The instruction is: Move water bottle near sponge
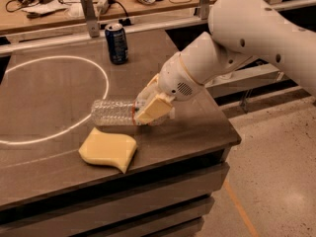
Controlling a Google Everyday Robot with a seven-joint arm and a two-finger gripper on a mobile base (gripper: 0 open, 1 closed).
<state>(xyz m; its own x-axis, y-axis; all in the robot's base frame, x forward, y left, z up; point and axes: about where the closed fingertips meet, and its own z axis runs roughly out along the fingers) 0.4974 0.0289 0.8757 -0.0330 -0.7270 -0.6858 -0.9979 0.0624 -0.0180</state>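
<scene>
The water bottle (111, 112) is clear ribbed plastic and lies on its side on the dark table (44, 93), its base pointing left. My gripper (149, 106) is shut on the bottle's right part, near its label band; the cream fingers (153, 109) cover that part and the cap end is hidden. The sponge (108, 149) is a pale yellow wavy foam pad lying flat just in front of the bottle, a small gap between them.
A dark blue soda can (116, 43) stands upright at the back of the table. A white circle (101, 78) is marked on the tabletop. The table's right edge (227, 127) drops to the floor. A cluttered bench (59, 4) lies behind.
</scene>
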